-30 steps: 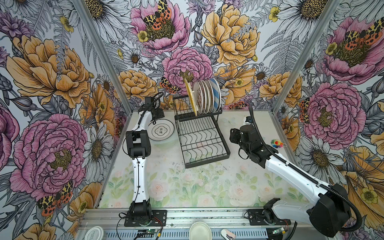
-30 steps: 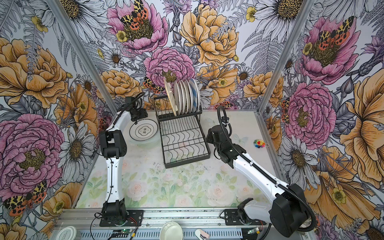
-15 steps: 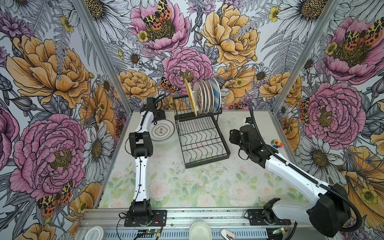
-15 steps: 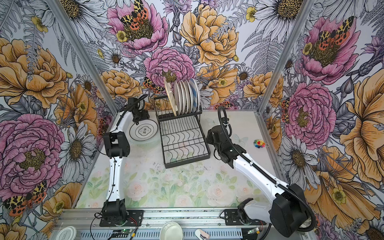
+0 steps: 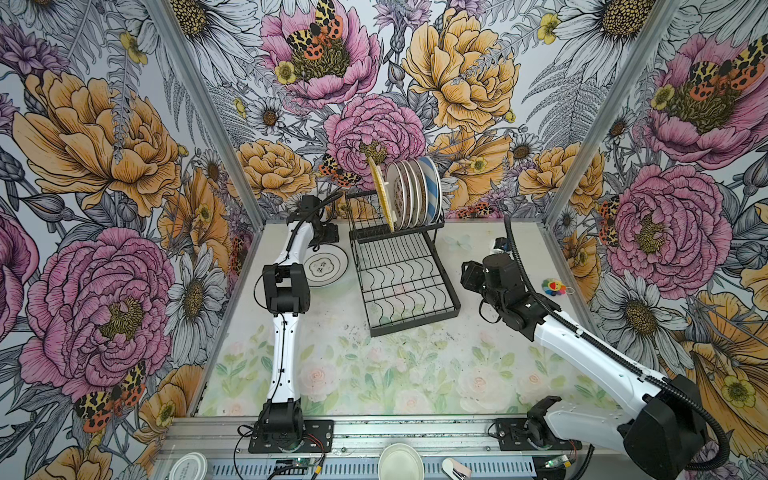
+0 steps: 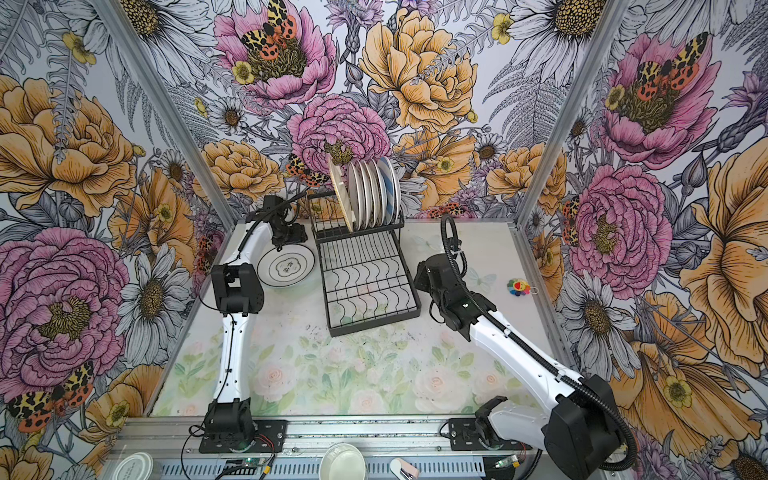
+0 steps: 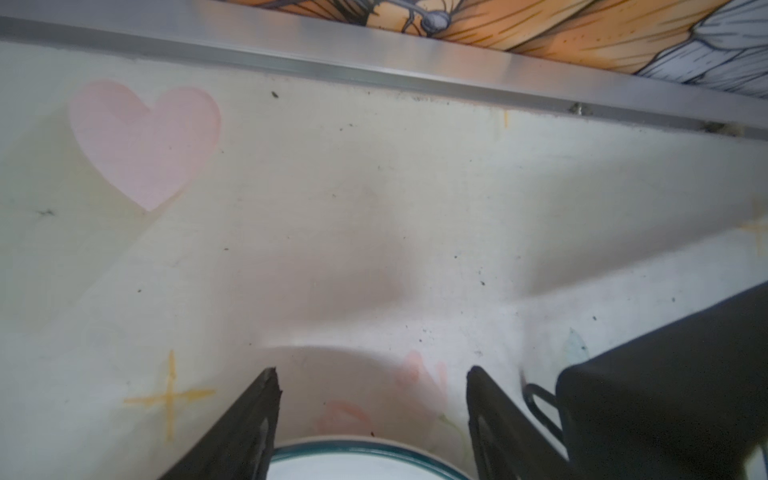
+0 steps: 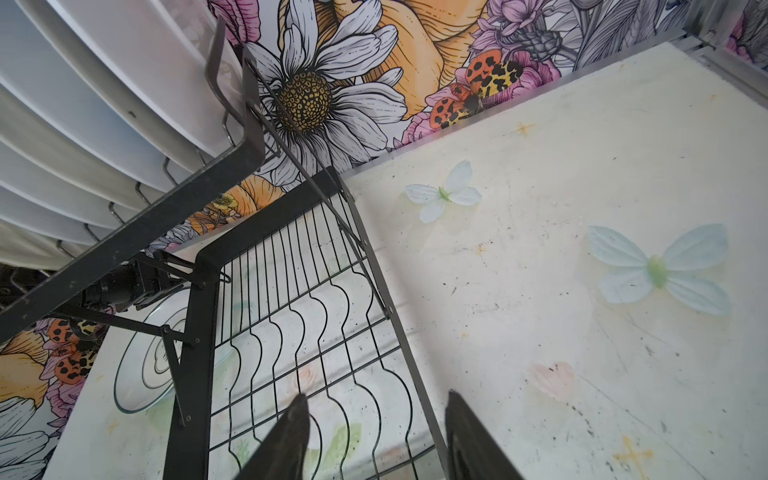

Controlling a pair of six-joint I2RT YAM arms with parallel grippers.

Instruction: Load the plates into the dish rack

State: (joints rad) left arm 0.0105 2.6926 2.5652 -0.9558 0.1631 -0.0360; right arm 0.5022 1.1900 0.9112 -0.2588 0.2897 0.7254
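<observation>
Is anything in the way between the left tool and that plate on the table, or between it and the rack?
Nothing visible. The open left tool is at the far rim of the teal-rimmed white plate, which lies beside the black wire dish rack; upper slots left of the yellow woven tray look free.

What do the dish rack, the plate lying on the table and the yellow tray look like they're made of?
The dish rack: metal wire and flat bars, matte black coating. The plate on the table: likely glazed ceramic, glossy white with a teal rim; melamine possible. The yellow tray: seemingly woven fibre, dull and textured, too small to be sure.
</observation>
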